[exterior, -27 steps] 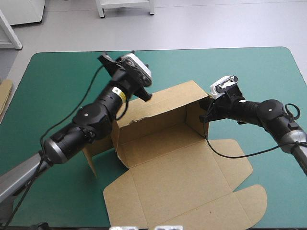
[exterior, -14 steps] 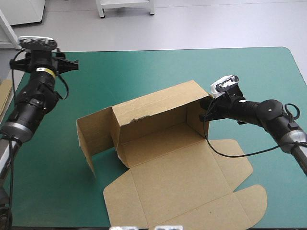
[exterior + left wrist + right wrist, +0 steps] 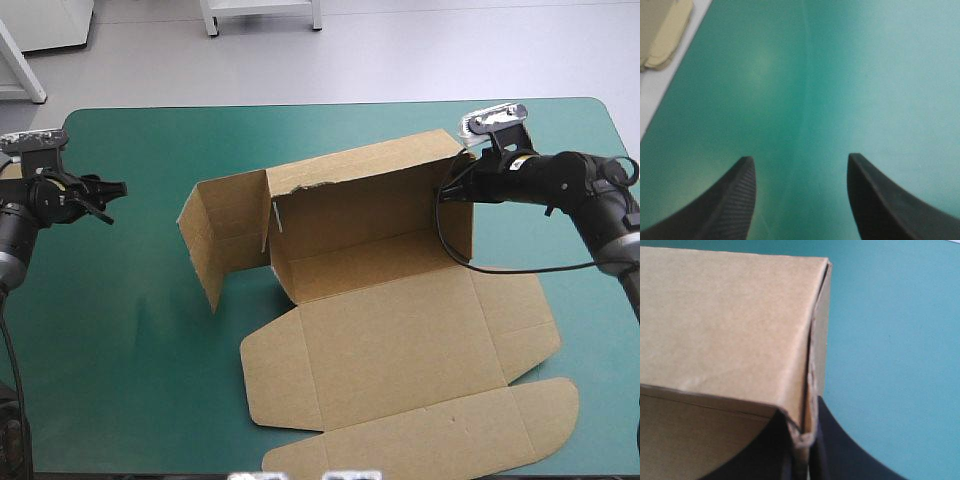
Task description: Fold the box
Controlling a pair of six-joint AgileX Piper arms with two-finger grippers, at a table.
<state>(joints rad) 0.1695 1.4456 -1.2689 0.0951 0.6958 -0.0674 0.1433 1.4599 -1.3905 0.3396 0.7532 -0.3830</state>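
Teal-green cover (image 3: pixel 130 330) spreads under the brown box (image 3: pixel 400 340), which sits near its middle with the back wall and right end wall raised, the left end flap swung outward and the lid panel flat toward the near edge. At the box's back right corner the right gripper (image 3: pixel 804 440) is clamped on the wall, the board between its black fingers (image 3: pixel 840 455). Well left of the box, the left gripper (image 3: pixel 800 159) hangs over bare cover, fingers spread apart. Farther from the box, pale spare board (image 3: pixel 662 30) lies past the table's edge.

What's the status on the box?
Left gripper open, off the box. Right gripper shut on box corner. Walls up, lid flat. Spare board at left edge, clear.
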